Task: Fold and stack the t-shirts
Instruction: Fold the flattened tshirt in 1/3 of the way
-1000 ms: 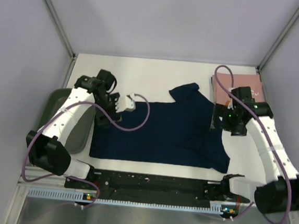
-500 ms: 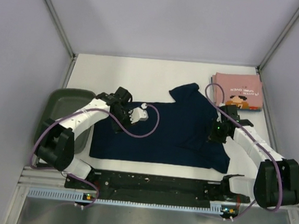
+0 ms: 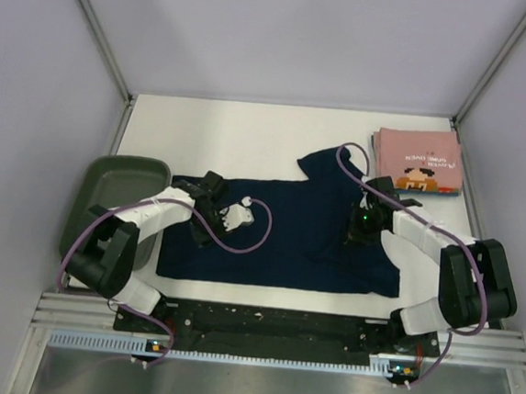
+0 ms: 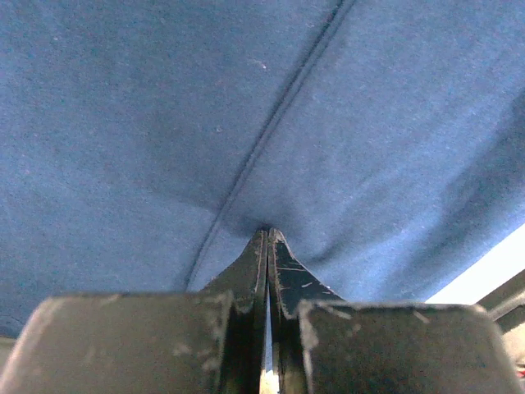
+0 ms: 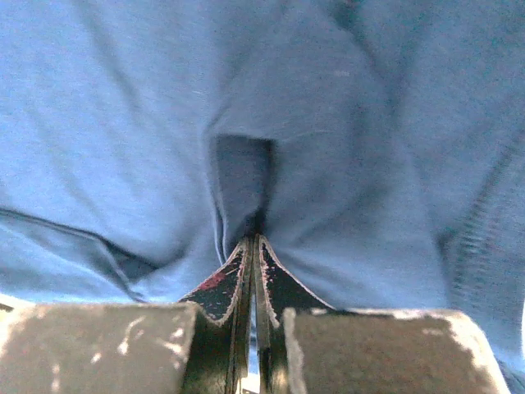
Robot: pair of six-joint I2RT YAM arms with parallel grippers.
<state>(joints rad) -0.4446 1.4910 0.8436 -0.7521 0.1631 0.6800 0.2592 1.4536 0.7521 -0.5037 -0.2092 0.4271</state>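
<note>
The navy t-shirt (image 3: 296, 241) lies spread on the white table, one sleeve pointing to the back. In the top view my left gripper (image 3: 215, 219) is down on its left part and my right gripper (image 3: 357, 233) on its right part. The left wrist view shows my left gripper (image 4: 268, 231) shut, with navy cloth (image 4: 164, 123) puckered at its tips beside a seam. My right gripper (image 5: 255, 236) is shut too, pinching a small fold of the navy cloth (image 5: 369, 123). The pink t-shirt (image 3: 418, 162) lies folded at the back right, print up.
A dark green tray (image 3: 107, 193) stands at the table's left edge, close to the left arm. Grey walls enclose the table on three sides. Purple cables loop over the shirt from both wrists. Bare table (image 3: 222, 134) lies behind the shirt.
Both arms came down from above the shirt's outer edges and moved inward onto the navy cloth. Both grippers went from open to shut on it.
</note>
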